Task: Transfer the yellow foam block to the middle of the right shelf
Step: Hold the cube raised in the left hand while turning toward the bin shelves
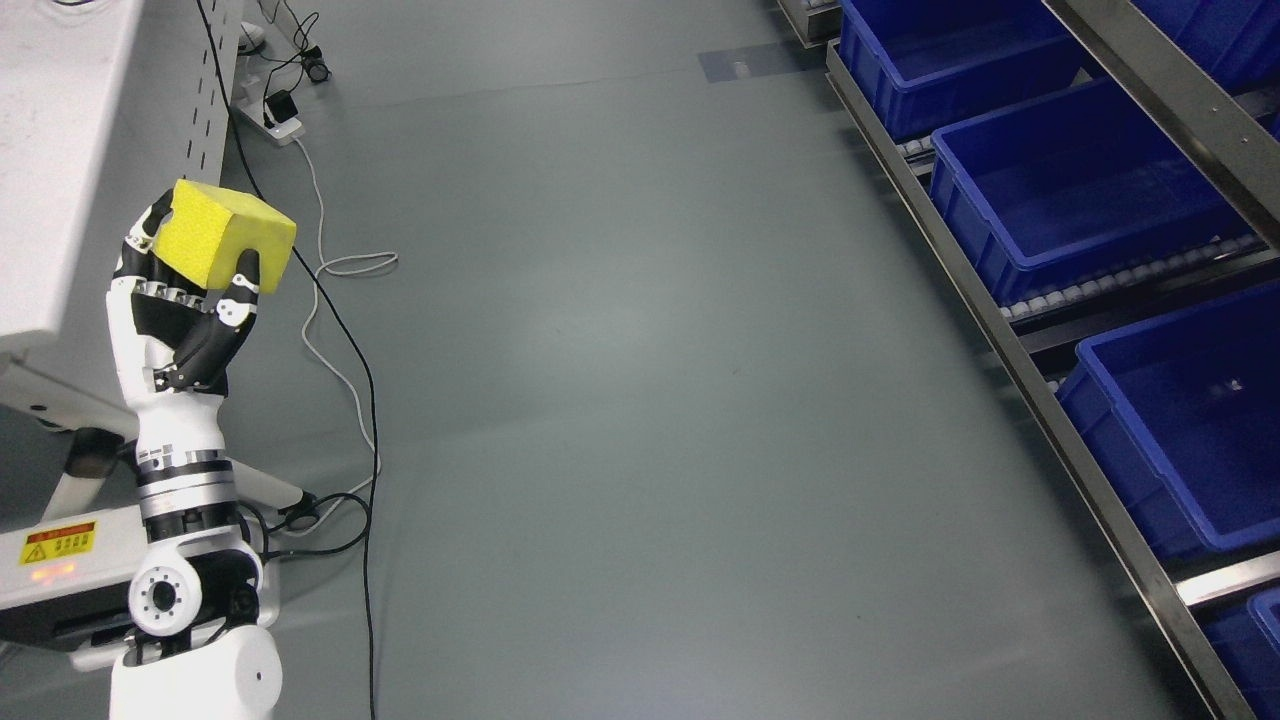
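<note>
Bright, even overhead light; a soft glare patch on the grey floor point(640, 330), focus sharp throughout.

Floor: smooth grey-green floor point(640, 400), matte, with a soft pale glare patch near its middle. A black cable point(371, 420) and a thin white cable point(320, 300) trail across its left side to a white power strip point(281, 127) near the top. White perforated-panel workbench point(60, 150) fills the upper left. Metal-framed shelf rack point(1010, 330) runs diagonally along the right, holding open blue plastic bins point(1080, 190) on roller tracks.
</note>
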You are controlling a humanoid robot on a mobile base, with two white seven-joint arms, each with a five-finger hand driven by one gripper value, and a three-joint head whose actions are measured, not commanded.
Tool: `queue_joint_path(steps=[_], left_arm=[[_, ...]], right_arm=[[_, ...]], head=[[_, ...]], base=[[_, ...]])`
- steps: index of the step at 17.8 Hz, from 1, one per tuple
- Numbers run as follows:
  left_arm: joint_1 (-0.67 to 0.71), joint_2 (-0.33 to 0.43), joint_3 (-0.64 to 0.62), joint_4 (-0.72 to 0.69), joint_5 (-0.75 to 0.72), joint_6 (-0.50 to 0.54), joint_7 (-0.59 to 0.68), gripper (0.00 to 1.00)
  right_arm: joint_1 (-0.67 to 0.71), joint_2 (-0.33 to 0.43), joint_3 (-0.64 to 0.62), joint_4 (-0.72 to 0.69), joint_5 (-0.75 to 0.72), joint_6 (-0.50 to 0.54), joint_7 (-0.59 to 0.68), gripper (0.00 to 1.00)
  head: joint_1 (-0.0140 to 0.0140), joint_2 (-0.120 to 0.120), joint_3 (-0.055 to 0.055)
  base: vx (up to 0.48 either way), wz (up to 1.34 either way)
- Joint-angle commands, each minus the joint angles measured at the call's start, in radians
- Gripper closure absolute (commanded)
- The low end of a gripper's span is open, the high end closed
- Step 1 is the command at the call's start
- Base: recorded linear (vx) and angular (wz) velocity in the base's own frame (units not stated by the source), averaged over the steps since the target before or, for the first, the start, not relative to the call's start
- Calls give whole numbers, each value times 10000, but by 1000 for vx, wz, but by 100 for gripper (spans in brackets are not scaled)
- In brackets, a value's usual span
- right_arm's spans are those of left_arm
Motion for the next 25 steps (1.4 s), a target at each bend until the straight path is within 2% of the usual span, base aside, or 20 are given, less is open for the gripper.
queue_joint_path(steps=[1,18,25], left_arm=[[14,173,-16,-12,12,2,-1,67],[-1,173,-16,-12,-3,2,-1,67],[-1,173,-16,-12,12,-89,-1,67]], right_arm=[[-17,-175,0,-175,0,14,4,0],[-17,-175,0,-175,0,14,4,0],[-17,-175,0,-175,0,14,4,0]], head=[[0,0,0],[0,0,0],[0,0,0]], base=[[307,-118],[380,-39],[308,-329]])
